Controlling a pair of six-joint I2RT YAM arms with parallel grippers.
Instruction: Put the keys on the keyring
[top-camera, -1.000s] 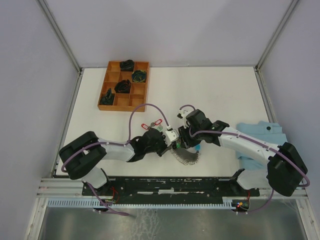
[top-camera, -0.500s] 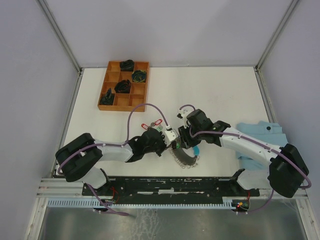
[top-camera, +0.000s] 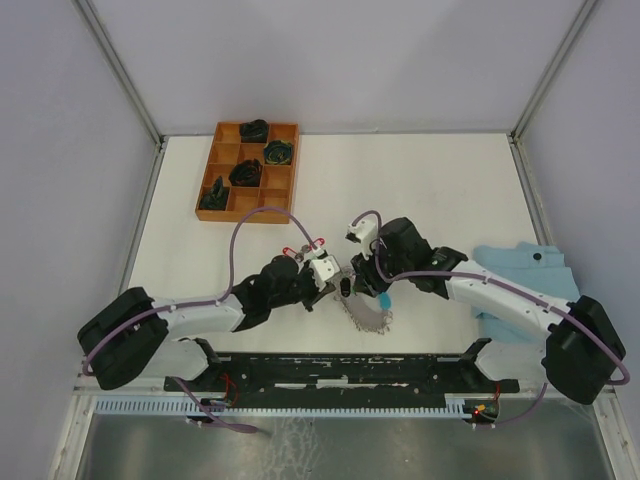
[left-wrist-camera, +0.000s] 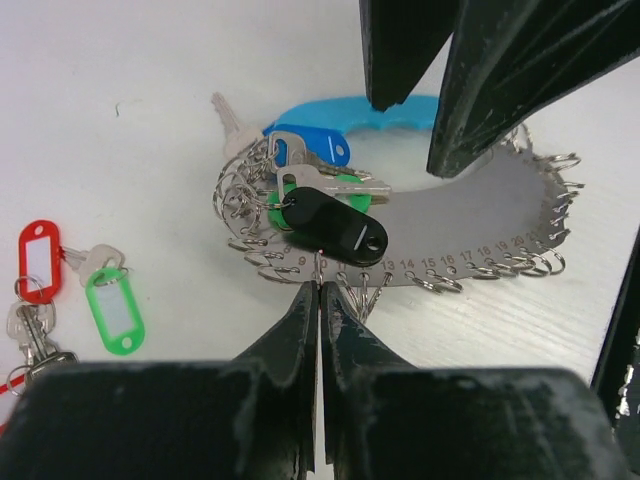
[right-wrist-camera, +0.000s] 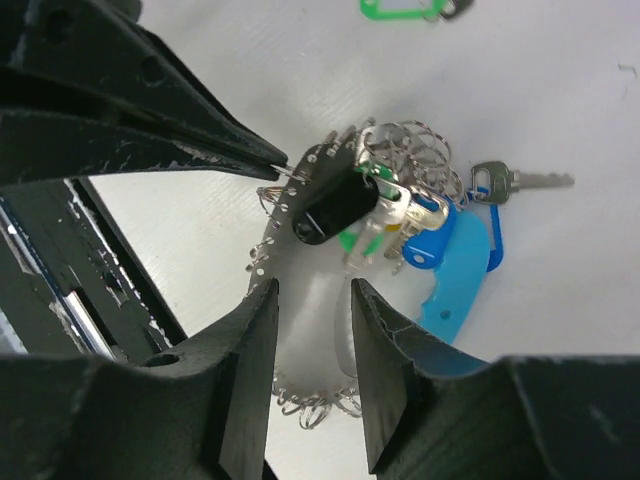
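Note:
The keyring (left-wrist-camera: 470, 225) is a curved silver plate with numbered holes, small split rings and a light-blue handle (left-wrist-camera: 400, 112). It lies on the white table near the front middle (top-camera: 370, 312). Keys with black (left-wrist-camera: 335, 228), green and blue (left-wrist-camera: 315, 145) tags hang at its handle end. My left gripper (left-wrist-camera: 319, 283) is shut on the thin wire ring of the black-tagged key at the plate's edge. My right gripper (right-wrist-camera: 312, 290) is open, with its fingers over the plate (right-wrist-camera: 315, 300) just to the right of the black tag (right-wrist-camera: 335, 205). Loose keys with red (left-wrist-camera: 38, 255) and green (left-wrist-camera: 115, 310) tags lie to the left.
A wooden compartment tray (top-camera: 248, 170) with dark items stands at the back left. A light-blue cloth (top-camera: 525, 275) lies at the right edge. The black mounting rail (top-camera: 340, 370) runs along the near edge. Red tags (top-camera: 300, 247) lie just behind my left gripper.
Both grippers have shifted a little towards the back and left over the keyring. The left arm has stretched out lower and further left. The keyring plate has shifted slightly.

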